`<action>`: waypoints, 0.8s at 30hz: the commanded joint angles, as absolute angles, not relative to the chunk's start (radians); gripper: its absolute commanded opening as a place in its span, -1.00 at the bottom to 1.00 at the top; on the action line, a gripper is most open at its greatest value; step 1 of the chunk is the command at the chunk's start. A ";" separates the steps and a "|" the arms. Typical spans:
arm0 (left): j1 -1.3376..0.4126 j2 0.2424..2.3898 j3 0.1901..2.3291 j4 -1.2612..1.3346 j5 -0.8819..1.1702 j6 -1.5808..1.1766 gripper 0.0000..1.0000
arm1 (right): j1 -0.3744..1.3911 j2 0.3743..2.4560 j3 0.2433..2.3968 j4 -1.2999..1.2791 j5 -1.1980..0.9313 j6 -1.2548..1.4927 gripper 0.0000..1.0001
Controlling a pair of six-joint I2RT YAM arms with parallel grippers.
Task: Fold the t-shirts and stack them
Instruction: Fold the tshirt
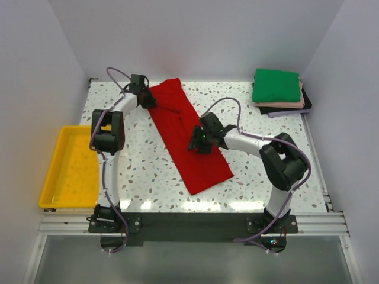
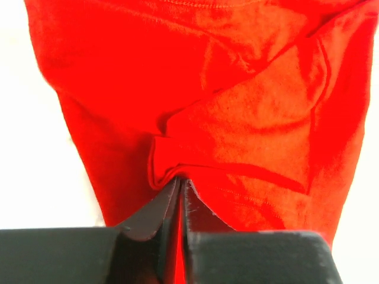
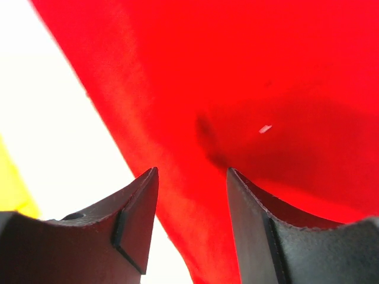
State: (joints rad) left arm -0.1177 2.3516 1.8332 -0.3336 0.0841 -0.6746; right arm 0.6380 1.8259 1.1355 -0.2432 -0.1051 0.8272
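The red t-shirt [image 1: 177,133] lies as a long slanting strip on the table [image 1: 260,177], its near hem just short of the front edge. Over its middle we find the right gripper [image 3: 192,171] with fingers spread and empty. At the far end the left gripper [image 2: 180,180] pinches a small fold of the cloth. We advise lifting one end evenly and folding it square; open table lies rightward, short of the stack of folded t-shirts [image 1: 277,87].

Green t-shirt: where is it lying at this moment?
In the top view, the green t-shirt lies folded at the far right corner of the table, on top of the other folded shirts, to the right of the red t-shirt.
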 commanded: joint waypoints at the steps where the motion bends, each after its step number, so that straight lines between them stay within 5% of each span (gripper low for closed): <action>1: -0.109 2.456 1.928 -0.388 0.178 -0.588 -0.65 | 0.646 1.799 1.230 -0.211 -0.147 0.841 0.09; 6: -0.106 2.453 1.956 -0.259 0.297 -0.594 -0.16 | 0.643 1.749 1.310 -0.386 -0.017 0.691 0.16; 12: -0.097 2.390 1.997 -0.201 0.377 -0.601 0.16 | 0.644 1.669 1.211 -0.514 0.098 0.535 0.16; 19: -0.115 2.146 1.804 -0.185 0.335 -0.663 0.18 | 0.641 1.533 1.062 -0.546 0.236 0.546 0.16; 24: -0.210 1.806 1.372 -0.241 0.149 -0.750 -0.06 | 0.626 1.460 0.985 -0.555 0.261 0.566 0.15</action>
